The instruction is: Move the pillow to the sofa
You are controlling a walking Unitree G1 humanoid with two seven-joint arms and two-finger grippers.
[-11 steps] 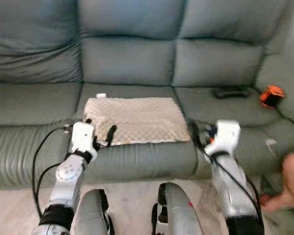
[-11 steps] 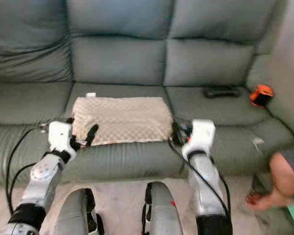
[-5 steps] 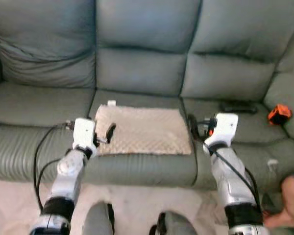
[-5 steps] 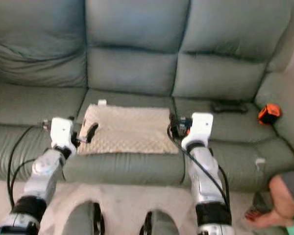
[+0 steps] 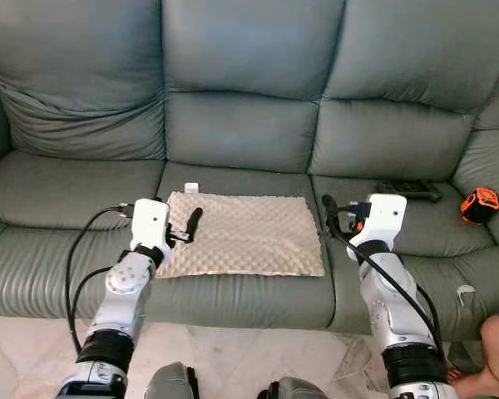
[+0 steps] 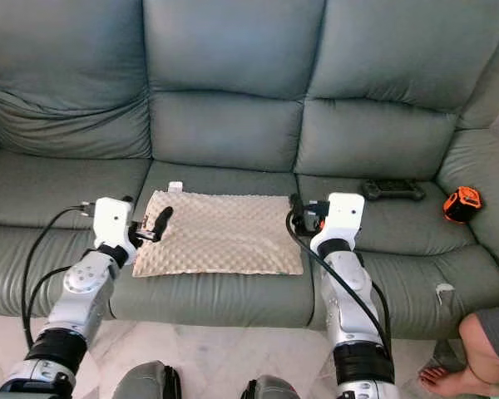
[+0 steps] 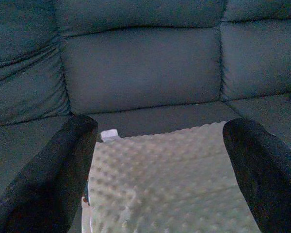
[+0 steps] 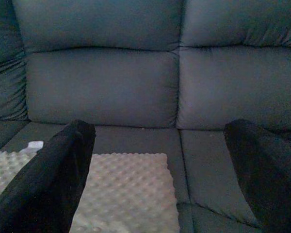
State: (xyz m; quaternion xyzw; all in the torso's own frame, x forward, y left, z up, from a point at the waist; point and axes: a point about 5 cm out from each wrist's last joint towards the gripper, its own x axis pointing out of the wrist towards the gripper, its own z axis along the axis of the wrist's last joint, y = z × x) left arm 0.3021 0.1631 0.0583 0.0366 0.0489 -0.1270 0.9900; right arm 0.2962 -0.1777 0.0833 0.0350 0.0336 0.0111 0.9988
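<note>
1. Left eye view puts the left gripper [image 5: 185, 227] at the pillow's left edge, over the middle seat cushion of the sofa [image 5: 249, 100]; its two black fingers [image 7: 48, 179] stand wide apart in the left wrist view, with nothing between them.

2. Next comes the pillow [image 5: 243, 244], a beige, dimpled, flat pad. It lies on the middle seat cushion, its near edge close to the cushion's front edge, its far edge short of the backrest. A small white tag [image 5: 191, 188] sticks out at its far left corner.

3. At the pillow's right edge hovers the right gripper [image 5: 331, 218], just beside the fabric; whether it touches I cannot tell. Its fingers [image 8: 43, 184] are likewise spread wide and hold nothing.

4. Farther right, on the right seat cushion, lie a dark remote [image 5: 408, 190] and an orange tape measure [image 5: 481, 204]. A person's foot [image 5: 486, 384] shows at the lower right.

5. Handling, as a judgement: the pillow looks light, soft and floppy, not slippery or fragile. A single pinch would probably let it droop and fold. The two short side edges, one per gripper, seem the best holds.
</note>
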